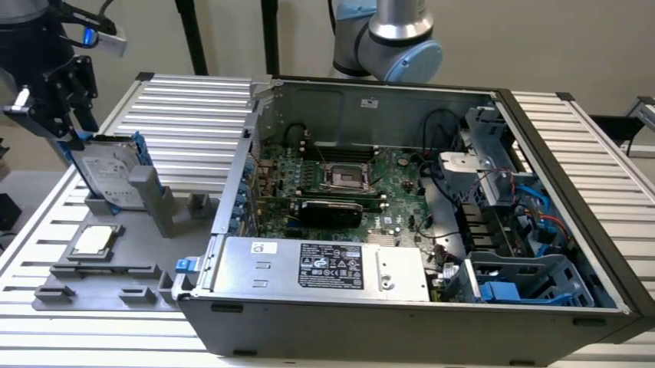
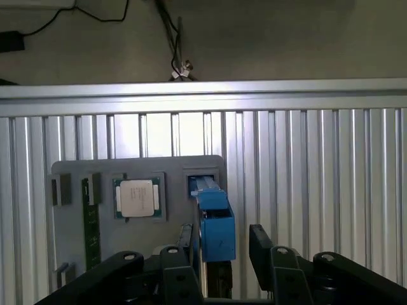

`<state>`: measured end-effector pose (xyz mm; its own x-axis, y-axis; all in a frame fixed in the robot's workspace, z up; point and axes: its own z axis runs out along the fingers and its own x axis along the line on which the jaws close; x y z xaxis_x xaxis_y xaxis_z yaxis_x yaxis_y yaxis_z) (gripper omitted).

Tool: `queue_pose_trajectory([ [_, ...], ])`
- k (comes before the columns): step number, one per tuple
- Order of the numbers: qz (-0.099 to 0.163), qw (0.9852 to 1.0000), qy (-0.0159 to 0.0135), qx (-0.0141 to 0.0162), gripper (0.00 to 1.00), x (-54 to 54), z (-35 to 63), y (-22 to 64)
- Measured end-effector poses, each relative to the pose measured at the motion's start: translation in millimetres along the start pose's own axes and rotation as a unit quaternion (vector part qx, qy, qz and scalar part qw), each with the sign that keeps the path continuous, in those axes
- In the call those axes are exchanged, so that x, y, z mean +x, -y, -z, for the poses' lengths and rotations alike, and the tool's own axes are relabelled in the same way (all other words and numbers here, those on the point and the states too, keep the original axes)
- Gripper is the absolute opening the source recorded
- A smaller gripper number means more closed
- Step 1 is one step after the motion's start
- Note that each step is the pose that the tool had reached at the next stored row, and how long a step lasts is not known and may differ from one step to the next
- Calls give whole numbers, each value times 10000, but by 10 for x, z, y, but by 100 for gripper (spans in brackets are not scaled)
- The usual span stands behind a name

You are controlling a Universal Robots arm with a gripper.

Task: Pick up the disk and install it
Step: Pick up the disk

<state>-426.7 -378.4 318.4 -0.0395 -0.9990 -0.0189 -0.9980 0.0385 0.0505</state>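
The disk, silver-grey with a white label and a blue carrier frame, stands on edge in a grey holder at the exterior view's left. My gripper hangs over its upper end. In the wrist view the disk's blue edge runs between my two black fingers, with a gap showing on each side. The gripper is open and straddles the disk without gripping it.
An open computer case lies on the ribbed metal table, showing its motherboard, a silver power-supply box and a blue drive bay. A square CPU chip sits in the grey fixture near the disk.
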Motion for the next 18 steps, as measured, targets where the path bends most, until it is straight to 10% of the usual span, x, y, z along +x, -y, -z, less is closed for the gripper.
queue_pose_trajectory([
  [10, -1, 10000, -26, 15, 48, 5, -182, -29],
  [18, -1, 10000, -29, 88, 48, 8, -269, -56],
])
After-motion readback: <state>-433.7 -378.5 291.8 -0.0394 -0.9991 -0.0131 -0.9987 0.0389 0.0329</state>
